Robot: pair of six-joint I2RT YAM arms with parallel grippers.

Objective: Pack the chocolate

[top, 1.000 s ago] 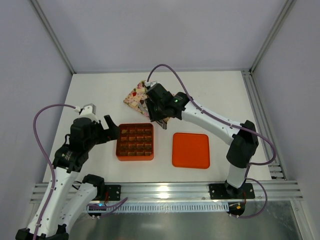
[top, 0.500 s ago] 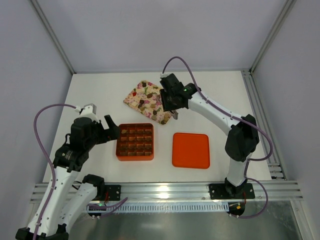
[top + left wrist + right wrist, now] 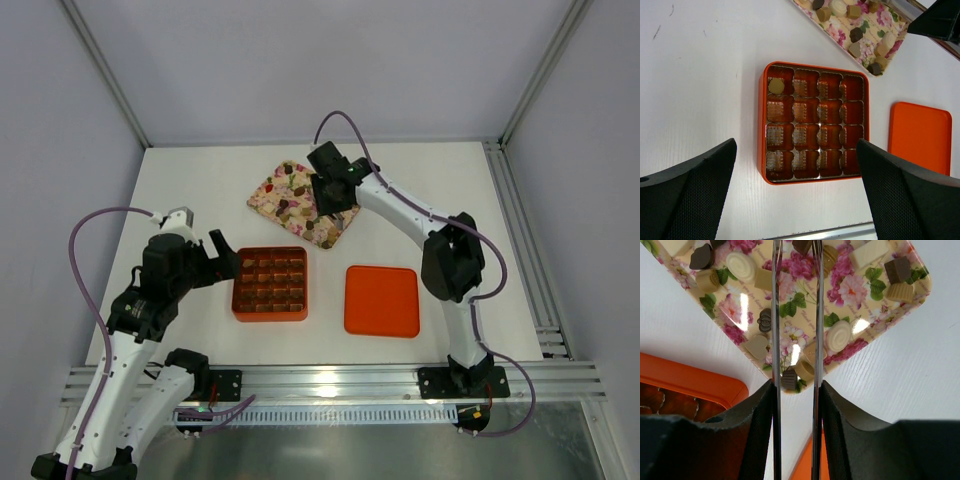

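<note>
Right gripper (image 3: 795, 270) is held over the tray (image 3: 860, 305), blades narrowly apart, probably to straddle one chocolate (image 3: 802, 245); left gripper (image 3: 226, 252) is parked wide open by the box (image 3: 761, 125).

From high behind the arm bases we look down on the whole table (image 3: 200, 180), our left wrist camera hangs close over the orange grid box (image 3: 761, 125) with the floral tray (image 3: 836, 31) at one o'clock, and our right wrist camera shares that tray, even nearer.

Floral tray (image 3: 263, 200) at the back, orange gridded box (image 3: 270, 316) just left of flat orange lid (image 3: 381, 300)
</note>
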